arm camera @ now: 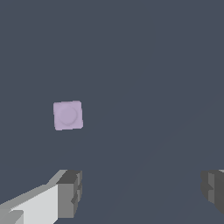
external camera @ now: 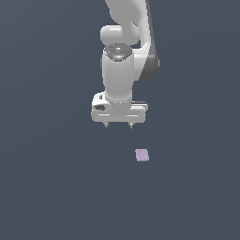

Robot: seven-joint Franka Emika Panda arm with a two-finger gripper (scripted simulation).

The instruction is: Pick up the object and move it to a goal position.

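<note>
Nearest the wrist camera are our own fingertips (arm camera: 70, 192): one grey pad with its white finger body on one side of the picture, the other pad just showing at the opposite edge. A wide stretch of bare floor (arm camera: 144, 78) lies between them, so we read the jaws as spread apart with nothing held.

The cube (external camera: 142, 155) is a small pale lilac-pink block lying flat on the dark grey floor, alone. In the exterior view it sits below the gripper (external camera: 118, 125) and toward that view's right, clearly apart from the fingers and not touched by them. In the wrist view it lies beyond the fingertips and off the line between them, nearer to one finger than the other, with a faint round mark on its upper face.

We judge that we are in the reach step: the grasp has not begun and the cube is still on the floor. The next move, as we see it, calls for sliding the hand sideways until the cube is centred between the two pads, then lowering straight down around it before closing. The cube is small against the fingers, so poor centring could nudge it aside.

The arm (external camera: 121, 70) hangs from above with the wrist pointing straight down, the hand level and both short fingers aimed at the floor. No goal marker is visible in either view.
</note>
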